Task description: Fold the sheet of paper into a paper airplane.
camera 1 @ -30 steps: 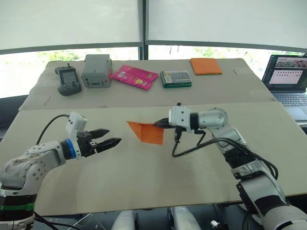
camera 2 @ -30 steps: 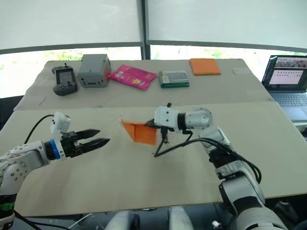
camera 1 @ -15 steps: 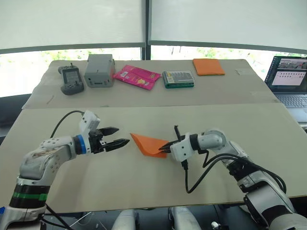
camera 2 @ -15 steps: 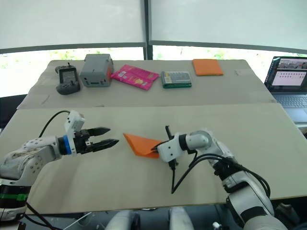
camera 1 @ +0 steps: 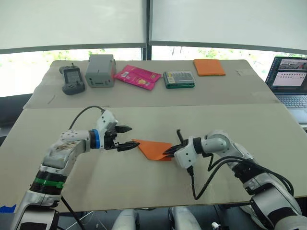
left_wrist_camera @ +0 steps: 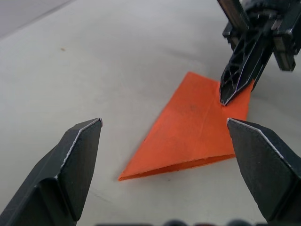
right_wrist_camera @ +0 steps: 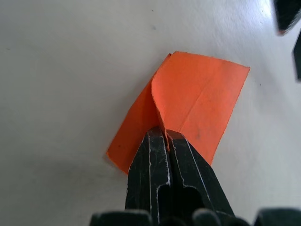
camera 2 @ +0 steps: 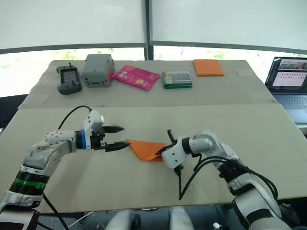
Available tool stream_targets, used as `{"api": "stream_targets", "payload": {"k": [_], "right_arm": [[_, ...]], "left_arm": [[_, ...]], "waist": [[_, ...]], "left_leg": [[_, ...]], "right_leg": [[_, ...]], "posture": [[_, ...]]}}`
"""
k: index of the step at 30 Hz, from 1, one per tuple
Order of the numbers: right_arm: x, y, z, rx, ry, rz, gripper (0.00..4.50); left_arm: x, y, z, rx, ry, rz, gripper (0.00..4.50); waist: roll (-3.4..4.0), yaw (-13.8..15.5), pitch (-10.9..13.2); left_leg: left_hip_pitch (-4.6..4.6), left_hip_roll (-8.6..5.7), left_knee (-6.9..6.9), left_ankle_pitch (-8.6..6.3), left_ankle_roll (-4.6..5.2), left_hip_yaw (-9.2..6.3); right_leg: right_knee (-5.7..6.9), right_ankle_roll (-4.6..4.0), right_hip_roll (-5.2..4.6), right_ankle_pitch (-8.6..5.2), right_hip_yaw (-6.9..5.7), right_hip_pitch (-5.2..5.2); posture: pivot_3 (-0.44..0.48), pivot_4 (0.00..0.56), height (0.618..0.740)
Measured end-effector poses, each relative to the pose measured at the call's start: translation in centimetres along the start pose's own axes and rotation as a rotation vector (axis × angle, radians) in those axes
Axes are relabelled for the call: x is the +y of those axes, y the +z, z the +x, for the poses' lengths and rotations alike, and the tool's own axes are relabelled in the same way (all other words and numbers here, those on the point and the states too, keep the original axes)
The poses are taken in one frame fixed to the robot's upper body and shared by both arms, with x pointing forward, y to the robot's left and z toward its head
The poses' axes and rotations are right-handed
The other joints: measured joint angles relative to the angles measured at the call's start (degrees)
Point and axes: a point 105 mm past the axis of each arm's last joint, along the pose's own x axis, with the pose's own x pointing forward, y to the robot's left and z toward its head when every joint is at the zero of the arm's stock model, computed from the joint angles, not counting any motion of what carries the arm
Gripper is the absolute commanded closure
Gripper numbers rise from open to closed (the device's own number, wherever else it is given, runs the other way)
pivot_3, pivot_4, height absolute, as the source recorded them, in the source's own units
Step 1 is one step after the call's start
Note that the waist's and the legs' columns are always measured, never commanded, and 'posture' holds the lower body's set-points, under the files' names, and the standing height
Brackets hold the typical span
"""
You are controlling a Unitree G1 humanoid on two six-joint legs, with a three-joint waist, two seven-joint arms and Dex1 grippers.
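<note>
Where the near beige table (camera 1: pixel 144 187) meets the reach of both arms, the bright orange sheet of paper (camera 1: pixel 154 149), folded into a flat pointed wedge of layered flaps, lies on the tabletop between the two grippers. The right gripper (right_wrist_camera: pixel 165 138) has its two black fingers pressed together on the wedge's wide end, pinching a raised flap there. The left gripper (camera 1: pixel 126 138) hovers just beside the wedge's pointed tip, its black fingers spread apart and holding nothing. On the far table sit a grey box (camera 1: pixel 100 71), a dark handheld controller (camera 1: pixel 72 79), a pink packet (camera 1: pixel 136 77) and a smaller orange pad (camera 1: pixel 209 67).
</note>
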Motion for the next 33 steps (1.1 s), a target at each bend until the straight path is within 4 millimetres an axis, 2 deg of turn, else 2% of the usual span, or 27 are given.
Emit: {"api": "stream_targets", "payload": {"k": [6, 7, 8, 12, 19, 22, 26, 33], "right_arm": [[1.1, 0.8, -0.6, -0.051, 0.079, -0.006, 4.45], [1.3, 0.9, -0.7, -0.054, 0.091, -0.013, 4.50], [1.7, 1.0, -0.9, -0.058, 0.113, -0.023, 4.50], [2.1, 1.0, -1.4, -0.064, 0.136, -0.026, 4.50], [2.3, 1.0, -1.4, -0.068, 0.125, -0.018, 4.50], [2.2, 1.0, -1.3, -0.067, 0.116, -0.010, 4.50], [2.2, 1.0, -1.3, -0.065, 0.104, -0.005, 4.50], [2.4, 0.9, -1.4, -0.061, 0.102, 0.013, 4.50]], "left_arm": [[-1.7, -0.1, 1.8, 0.044, -0.133, 0.116, 0.00], [-1.7, 0.0, 1.9, 0.044, -0.140, 0.124, 0.53], [-1.5, 0.2, 2.2, 0.043, -0.151, 0.139, 0.75], [-1.4, 0.2, 2.3, 0.047, -0.194, 0.159, 2.13], [-2.7, 0.3, 3.1, 0.012, -0.292, 0.159, 4.48], [-3.1, -0.3, 3.3, 0.037, -0.301, 0.191, 4.48], [-4.0, -2.9, 3.9, 0.130, -0.316, 0.207, 4.48], [-4.2, -3.0, 4.3, 0.146, -0.301, 0.247, 4.48]], "waist": [[0.00, 0.23, 0.00], [0.00, 0.33, 0.00], [0.00, 0.54, 0.00], [0.00, 0.81, 0.00], [0.00, 0.92, 0.00], [0.00, 0.86, 0.00], [0.00, 0.91, 0.00], [0.01, 0.96, 0.00]], "left_leg": [[0.01, 0.01, 0.01, 0.00, 0.02, 0.00], [0.02, 0.01, 0.02, 0.00, 0.02, 0.01], [0.02, 0.00, 0.03, 0.01, 0.04, 0.02], [0.03, -0.01, 0.06, 0.00, 0.07, 0.05], [0.03, 0.01, 0.10, 0.00, 0.09, 0.05], [0.07, 0.01, 0.10, -0.01, 0.10, 0.07], [0.06, 0.02, 0.10, -0.01, 0.11, 0.07], [0.46, 0.04, 0.11, -0.05, 0.20, 0.05]], "right_leg": [[0.00, 0.00, 0.01, 0.00, 0.00, 0.01], [0.01, 0.00, 0.00, 0.00, 0.00, 0.03], [0.00, 0.00, 0.00, 0.00, 0.00, 0.02], [0.00, 0.00, 0.01, 0.00, 0.00, 0.05], [0.01, 0.00, 0.02, 0.00, 0.00, 0.06], [0.01, 0.00, 0.03, 0.00, 0.01, 0.09], [0.01, 0.00, 0.04, 0.00, 0.01, 0.09], [-0.06, 0.02, 0.03, -0.02, -0.01, 0.55]], "posture": [[0.000, 0.150, 0.740], [0.000, 0.150, 0.740], [0.000, 0.150, 0.740], [0.000, 0.150, 0.740], [0.000, 0.150, 0.740], [0.000, 0.150, 0.740], [0.000, 0.150, 0.740], [0.000, 0.150, 0.740]]}}
